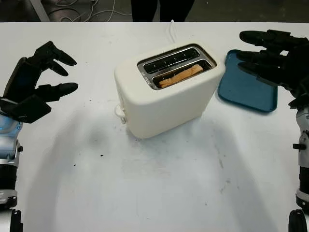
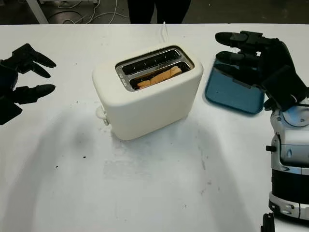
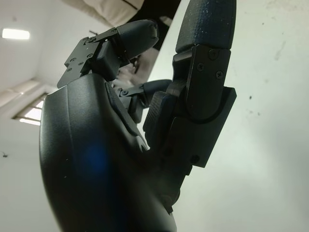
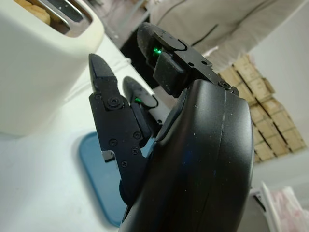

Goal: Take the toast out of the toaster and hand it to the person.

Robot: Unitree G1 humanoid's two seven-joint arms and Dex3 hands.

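Left eye view: both hands open above the white desk (image 1: 159, 183), toaster (image 1: 166, 96) between them.
Left hand (image 1: 36, 79) empty; toast (image 1: 181, 76) sits in the toaster's near slot, between both hands' fingers; right hand (image 1: 273, 55) empty, over a blue tray (image 1: 246, 89).

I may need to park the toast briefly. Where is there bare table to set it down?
The widest bare stretch of table lies in front of the toaster, between both arms. There is more between the toaster and the open left hand. It is crowded on the right, where the open right hand hovers over the blue tray.
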